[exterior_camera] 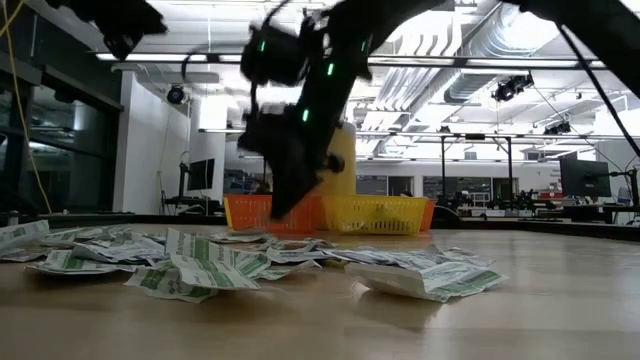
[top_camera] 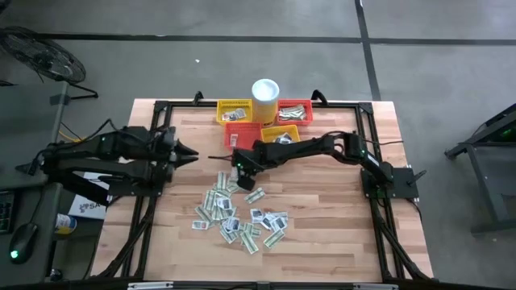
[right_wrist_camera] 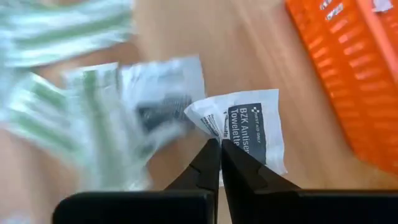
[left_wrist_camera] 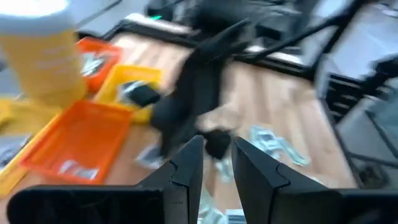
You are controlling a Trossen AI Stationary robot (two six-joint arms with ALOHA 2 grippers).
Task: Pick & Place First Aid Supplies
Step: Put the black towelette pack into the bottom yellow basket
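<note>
While its fingers are pinched shut, a white antiseptic towelette sachet [right_wrist_camera: 249, 127] is gripped at its edge by the right tool [right_wrist_camera: 220, 149], above the sachet pile [top_camera: 238, 217] on the bench [top_camera: 322, 217], beside an orange basket [right_wrist_camera: 348, 74].

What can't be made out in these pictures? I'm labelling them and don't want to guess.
- High view: print on the sachets is too small to read.
- Right wrist view: the right gripper is shut on a white towelette packet; the pinched edge is hidden by the fingers, and the neighbouring sachets are blurred.
- Left wrist view: motion blur hides what lies in the orange basket.
- Low view: basket contents are hidden behind the basket walls.
</note>
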